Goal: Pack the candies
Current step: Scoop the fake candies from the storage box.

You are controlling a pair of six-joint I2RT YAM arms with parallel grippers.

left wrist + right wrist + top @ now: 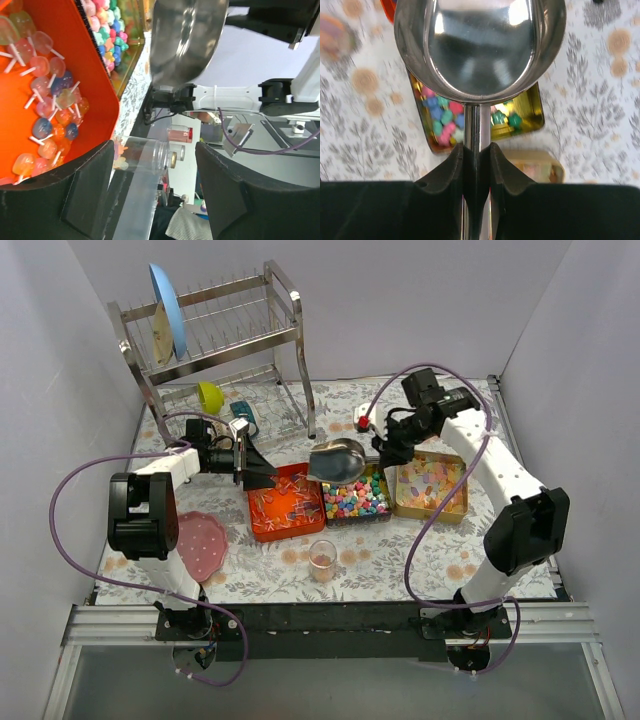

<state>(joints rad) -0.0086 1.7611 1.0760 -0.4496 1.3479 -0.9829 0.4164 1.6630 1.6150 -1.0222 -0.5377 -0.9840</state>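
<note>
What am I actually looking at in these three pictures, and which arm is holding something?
Two robot arms work at a table. The wide picture looks down from above; the other two come from a camera on each wrist. The right gripper is clamped on the handle of a metal scoop, which is empty and sits above the middle tin of pastel candies. The left gripper is open at the edge of the orange tray of lollipops. A third tin and a clear cup stand nearby.

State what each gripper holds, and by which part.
Right gripper: the shiny steel scoop, clamped by its thin handle just behind the bowl. Left gripper: open, holding nothing.
</note>
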